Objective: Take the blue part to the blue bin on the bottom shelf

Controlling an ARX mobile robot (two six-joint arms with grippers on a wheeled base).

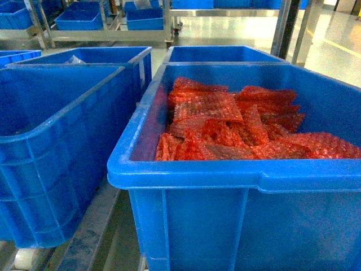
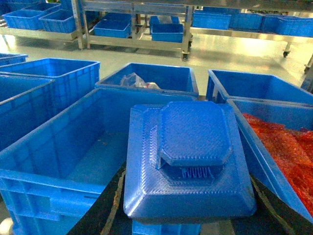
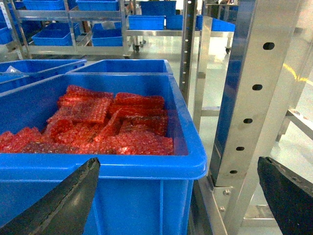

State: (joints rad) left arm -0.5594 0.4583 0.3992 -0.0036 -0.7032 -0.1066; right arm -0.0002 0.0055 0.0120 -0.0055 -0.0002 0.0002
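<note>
The blue part (image 2: 188,161), a ribbed printed block with a raised octagonal top, fills the middle of the left wrist view. My left gripper (image 2: 188,218) is shut on it, with dark fingers (image 2: 105,210) showing at either side of its base. The part hangs over the wall between an empty blue bin (image 2: 54,161) on its left and a blue bin of red bubble-wrap pieces (image 2: 288,147) on its right. My right gripper (image 3: 178,196) stands open and holds nothing, in front of the red-filled bin's near right corner (image 3: 186,166). Neither gripper shows in the head view.
The head view has the empty blue bin (image 1: 34,169) on the left and the red-filled bin (image 1: 237,186) on the right, with more blue bins (image 1: 223,54) behind. A perforated metal shelf post (image 3: 254,93) stands right of the red-filled bin. Distant racks hold further bins (image 2: 166,30).
</note>
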